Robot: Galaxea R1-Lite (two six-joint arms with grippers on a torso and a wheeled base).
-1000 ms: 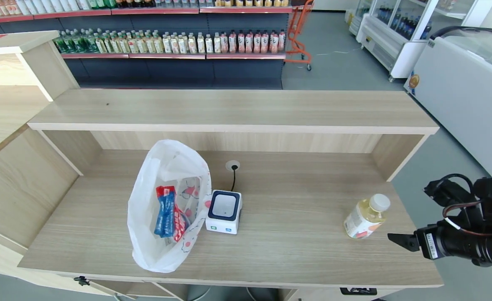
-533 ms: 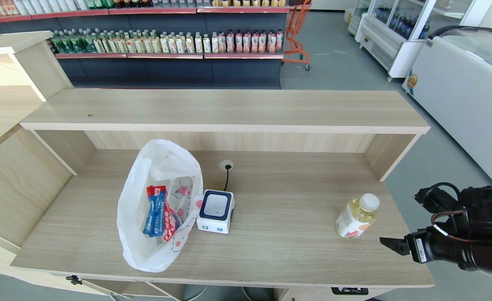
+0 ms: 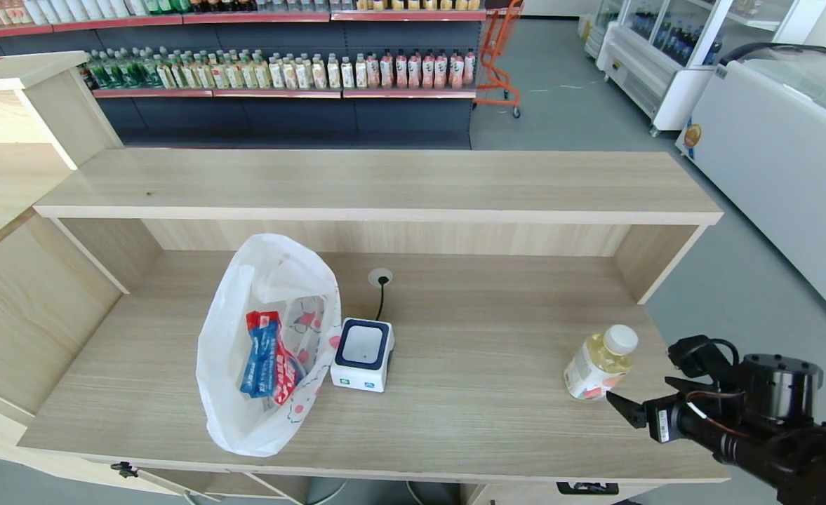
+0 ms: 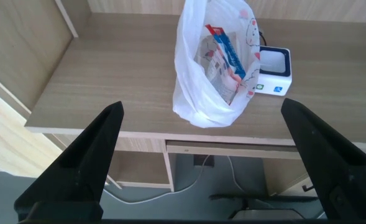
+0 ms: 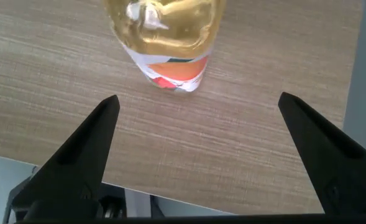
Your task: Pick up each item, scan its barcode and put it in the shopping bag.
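Bottle [image 3: 601, 363] stands upright near the counter's [image 3: 483, 421] right edge, just ahead of the right gripper [image 5: 198, 98], fingers spread wide. Advance level, straddle the label (not the cap), then close. Left gripper [image 4: 201, 107] likewise spread.

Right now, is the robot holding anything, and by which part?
Nothing is held. The right end effector is open just short of the bottle, which stands on the counter untouched; the left end effector is open and empty too.

No legible txt, bottle label [image 3: 590, 375], pkg print [image 3: 267, 356] too small
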